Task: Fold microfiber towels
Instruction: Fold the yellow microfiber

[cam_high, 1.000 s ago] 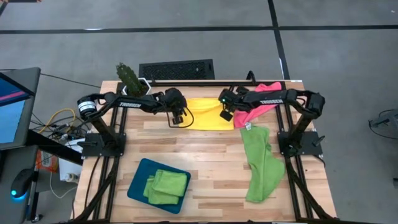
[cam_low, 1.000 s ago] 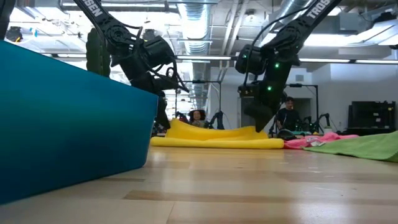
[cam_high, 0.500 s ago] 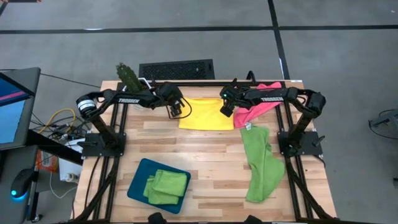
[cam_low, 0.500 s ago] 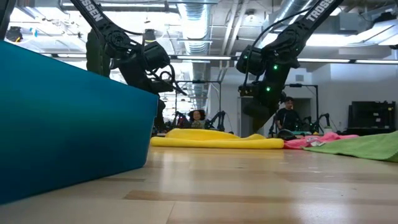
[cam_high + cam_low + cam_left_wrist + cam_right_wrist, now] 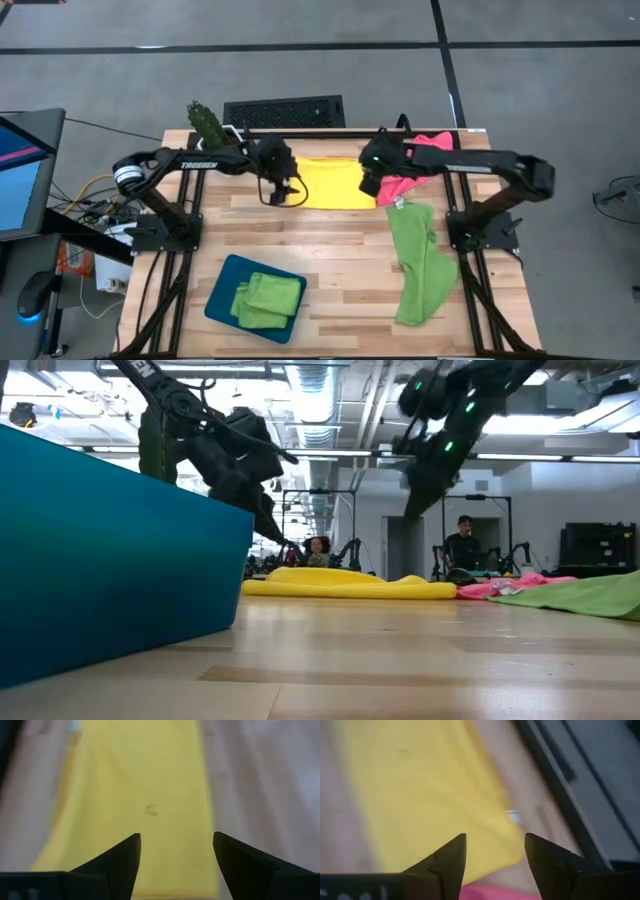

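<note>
A folded yellow towel (image 5: 330, 184) (image 5: 350, 586) lies flat at the table's far middle. My left gripper (image 5: 285, 192) (image 5: 176, 840) hangs open over its left end, with yellow cloth (image 5: 150, 795) and bare wood below the fingers. My right gripper (image 5: 368, 184) (image 5: 495, 838) hangs open over the towel's right end (image 5: 420, 795), higher up. A crumpled pink towel (image 5: 415, 165) lies at the far right. A lime green towel (image 5: 415, 262) lies spread along the right side. Folded green towels (image 5: 268, 298) rest in a dark teal tray (image 5: 222, 300).
A green cactus-like plant (image 5: 207, 125) stands at the far left corner, and a black grille (image 5: 283, 110) lies beyond the far edge. In the low view the tray's wall (image 5: 100, 560) hides the left side. Bare wood (image 5: 330, 245) lies between tray and towels.
Both grippers have let go of the yellow towel's ends, which they held raised a second ago. The towel has dropped and now lies flat and folded. Both grippers have risen clear of it, the right one much more than the left.
</note>
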Available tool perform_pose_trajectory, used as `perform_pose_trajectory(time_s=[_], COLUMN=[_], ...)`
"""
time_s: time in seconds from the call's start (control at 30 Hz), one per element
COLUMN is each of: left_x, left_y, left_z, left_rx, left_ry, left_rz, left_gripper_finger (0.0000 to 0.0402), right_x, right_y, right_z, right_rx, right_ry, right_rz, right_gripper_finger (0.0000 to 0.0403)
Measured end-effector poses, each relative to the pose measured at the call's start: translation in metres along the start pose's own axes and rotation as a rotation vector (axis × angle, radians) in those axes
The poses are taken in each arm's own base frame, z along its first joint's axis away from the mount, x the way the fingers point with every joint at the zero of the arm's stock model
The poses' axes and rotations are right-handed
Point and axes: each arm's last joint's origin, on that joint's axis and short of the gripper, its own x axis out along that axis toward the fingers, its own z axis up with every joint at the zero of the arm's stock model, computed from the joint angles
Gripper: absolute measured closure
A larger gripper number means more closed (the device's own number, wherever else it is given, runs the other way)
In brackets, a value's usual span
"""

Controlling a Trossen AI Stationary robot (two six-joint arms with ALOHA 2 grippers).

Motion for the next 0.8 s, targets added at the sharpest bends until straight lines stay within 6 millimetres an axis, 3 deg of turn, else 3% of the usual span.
perform_pose_trajectory(time_s=[0.1,0.33,0.47,0.8], left_x=[0.003,0.017,0.021,0.026], left_y=[-0.009,-0.032,-0.038,-0.047], left_z=[0.001,-0.014,-0.020,-0.034], left_rx=[0.048,0.154,0.192,0.262], left_ry=[0.006,0.032,0.085,0.137], left_rz=[-0.045,-0.078,-0.021,0.030], left_gripper_finger=[0.0160,0.0159,0.0159,0.0159], right_x=[-0.015,-0.003,0.003,0.028], right_y=[0.013,0.051,0.062,0.072], right_z=[-0.015,-0.066,-0.080,-0.105], right_rx=[-0.030,-0.082,-0.110,-0.115], right_ry=[-0.063,-0.208,-0.241,-0.126], right_rz=[0.088,0.162,0.184,0.179], right_gripper_finger=[0.0177,0.0179,0.0179,0.0179])
